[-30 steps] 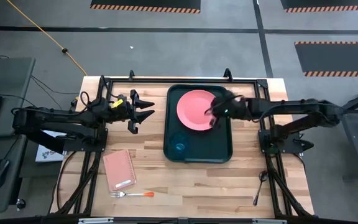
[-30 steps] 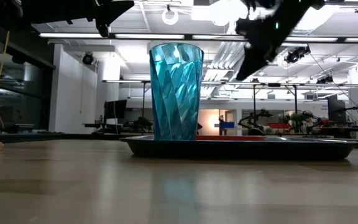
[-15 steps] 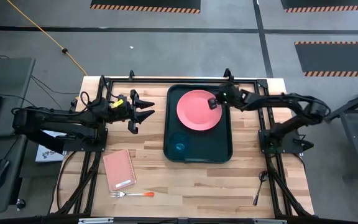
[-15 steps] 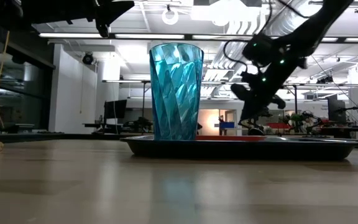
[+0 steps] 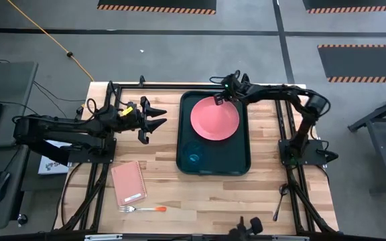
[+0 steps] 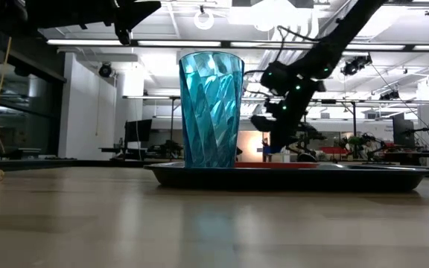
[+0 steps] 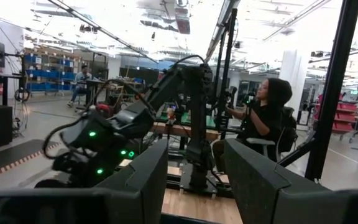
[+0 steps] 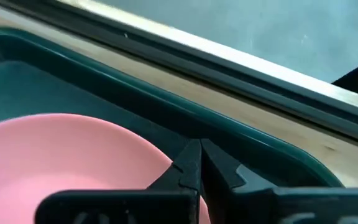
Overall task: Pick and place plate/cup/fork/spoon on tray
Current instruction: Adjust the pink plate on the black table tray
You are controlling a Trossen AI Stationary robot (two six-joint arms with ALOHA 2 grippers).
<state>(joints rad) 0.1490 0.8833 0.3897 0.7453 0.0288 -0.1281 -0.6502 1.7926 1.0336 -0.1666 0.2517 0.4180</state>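
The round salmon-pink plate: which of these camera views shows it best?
The high view: the whole round salmon-pink plate shows lying in the dark green-black rectangular tray. The right wrist view shows only part of it, behind the shut right gripper. The low view gives a thin red sliver; the left wrist view shows none of it.

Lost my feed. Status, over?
Right gripper shut over round pink plate on dark tray. Left gripper open, waiting. Orange-handled fork still on table.

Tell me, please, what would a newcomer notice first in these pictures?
First, the salmon-pink plate lying in the far half of the dark tray, with the teal cup standing in the tray's near-left corner. Next, the right gripper at the plate's far rim, jaws shut.
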